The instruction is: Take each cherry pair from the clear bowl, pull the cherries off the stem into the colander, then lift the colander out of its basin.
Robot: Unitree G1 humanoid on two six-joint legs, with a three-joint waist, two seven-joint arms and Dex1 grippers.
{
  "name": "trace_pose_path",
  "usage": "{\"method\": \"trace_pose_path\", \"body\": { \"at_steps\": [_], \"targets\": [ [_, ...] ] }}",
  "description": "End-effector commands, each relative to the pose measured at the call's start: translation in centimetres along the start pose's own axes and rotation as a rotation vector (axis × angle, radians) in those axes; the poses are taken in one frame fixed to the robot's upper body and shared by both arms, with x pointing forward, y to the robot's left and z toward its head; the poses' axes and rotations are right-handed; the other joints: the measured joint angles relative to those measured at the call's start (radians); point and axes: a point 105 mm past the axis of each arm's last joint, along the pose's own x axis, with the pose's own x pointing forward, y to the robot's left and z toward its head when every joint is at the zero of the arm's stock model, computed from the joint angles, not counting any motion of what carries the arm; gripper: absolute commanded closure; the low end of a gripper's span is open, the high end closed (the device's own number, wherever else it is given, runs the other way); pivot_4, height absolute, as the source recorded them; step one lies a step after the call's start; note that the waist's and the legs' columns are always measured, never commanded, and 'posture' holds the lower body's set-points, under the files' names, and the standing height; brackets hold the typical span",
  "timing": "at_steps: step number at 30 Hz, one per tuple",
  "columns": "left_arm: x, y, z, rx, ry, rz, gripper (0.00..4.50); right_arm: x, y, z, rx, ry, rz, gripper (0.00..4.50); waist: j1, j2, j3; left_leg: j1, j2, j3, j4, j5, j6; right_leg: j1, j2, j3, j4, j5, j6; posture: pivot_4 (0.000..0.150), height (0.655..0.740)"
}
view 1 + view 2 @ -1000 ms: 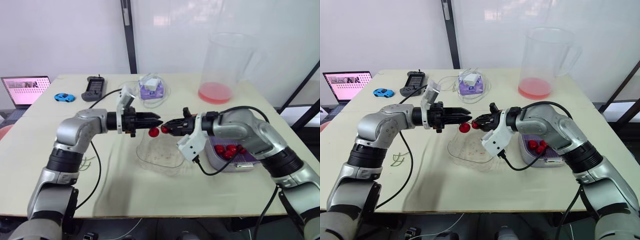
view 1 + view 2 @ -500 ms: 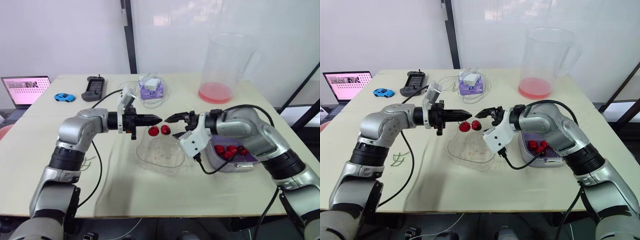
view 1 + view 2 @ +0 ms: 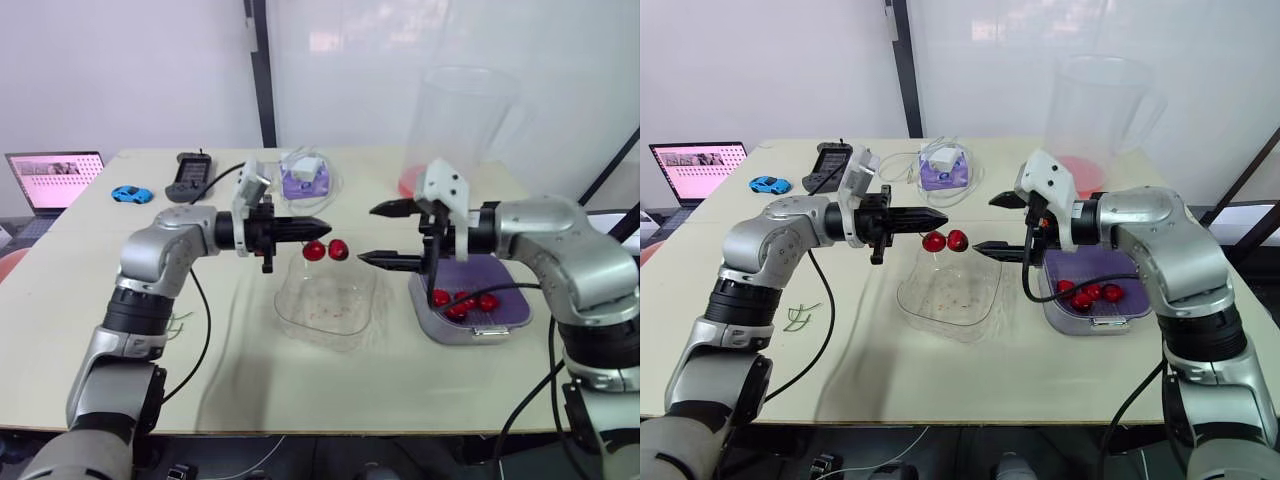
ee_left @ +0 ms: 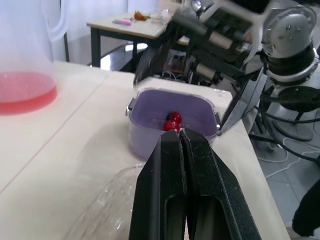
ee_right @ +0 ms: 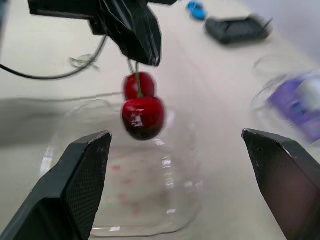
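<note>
One cherry pair (image 3: 316, 250) hanging from pinching left tool (image 3: 323, 225), right tool (image 3: 369, 234) wide, beside

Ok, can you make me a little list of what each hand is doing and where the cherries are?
left hand: shut on the stem of the cherry pair, above the clear bowl
right hand: open, beside the pair, not touching
cherry pair: both cherries on the stem
colander: purple, loose cherries inside
</note>
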Motion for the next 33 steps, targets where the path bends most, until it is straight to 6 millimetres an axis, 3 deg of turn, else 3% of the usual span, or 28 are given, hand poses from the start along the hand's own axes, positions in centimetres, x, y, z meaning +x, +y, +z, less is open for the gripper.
{"method": "trace_pose_path", "body": {
  "at_steps": [1, 12, 20, 33],
  "targets": [
    [-0.5, -0.1, 0.9, 0.034, -0.029, 0.006, 4.5, 0.7, 0.8, 1.3, -0.04, -0.021, 0.022, 0.02, 0.002, 0.0, 0.0, 0.0, 0.0, 0.0, 0.0, 0.0, 0.0, 0.0, 0.0, 0.0, 0.0, 0.0, 0.0, 0.15, 0.7332],
    [-0.2, -0.2, 1.1, 0.033, -0.023, -0.01, 4.5, 3.0, 0.2, 0.7, 0.005, -0.013, -0.015, 0.02, 0.004, 0.0, 0.0, 0.0, 0.0, 0.0, 0.0, 0.0, 0.0, 0.0, 0.0, 0.0, 0.0, 0.0, 0.0, 0.15, 0.7332],
    [-0.1, -0.1, 1.0, 0.039, -0.028, -0.001, 4.5, 3.3, 0.3, 0.4, 0.02, -0.012, -0.018, 3.66, 0.003, 0.0, 0.0, 0.0, 0.0, 0.0, 0.0, 0.0, 0.0, 0.0, 0.0, 0.0, 0.0, 0.0, 0.0, 0.15, 0.7332],
    [-0.3, 0.2, 1.1, 0.041, -0.033, 0.017, 4.5, 2.8, 0.2, 0.3, 0.014, -0.008, -0.021, 3.66, 0.003, 0.0, 0.0, 0.0, 0.0, 0.0, 0.0, 0.0, 0.0, 0.0, 0.0, 0.0, 0.0, 0.0, 0.0, 0.15, 0.7332]
  ]
}}
